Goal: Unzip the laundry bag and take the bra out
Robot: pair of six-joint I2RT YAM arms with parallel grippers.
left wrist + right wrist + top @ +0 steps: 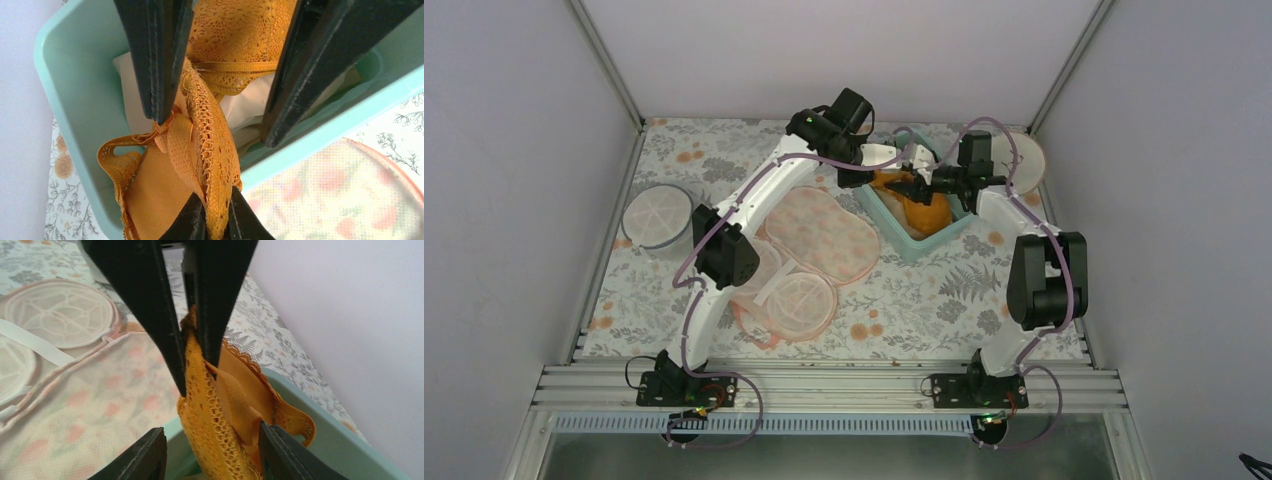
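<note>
Removal appears done: the peach-pink mesh laundry bag (824, 235) lies open. The left gripper (196, 376) clamps the orange lace bra (212, 430); the right gripper (214, 131) straddles it, jaws apart. Probable next move: release into the mint-green plastic bin (320, 137) below.

The table (944, 300) is covered in a pale cloth printed with grey fern leaves and orange flowers. The laundry bag (824, 235) lies unzipped and spread flat left of the middle, one half toward the near edge showing its white spoked rings. A round white spoked drum (656, 217) sits by the left edge, well apart from the bag. A mint-green bin (924, 245) stands just beside the bag, toward the far edge. A pale round item (1027, 160) rests in the far right corner.
</note>
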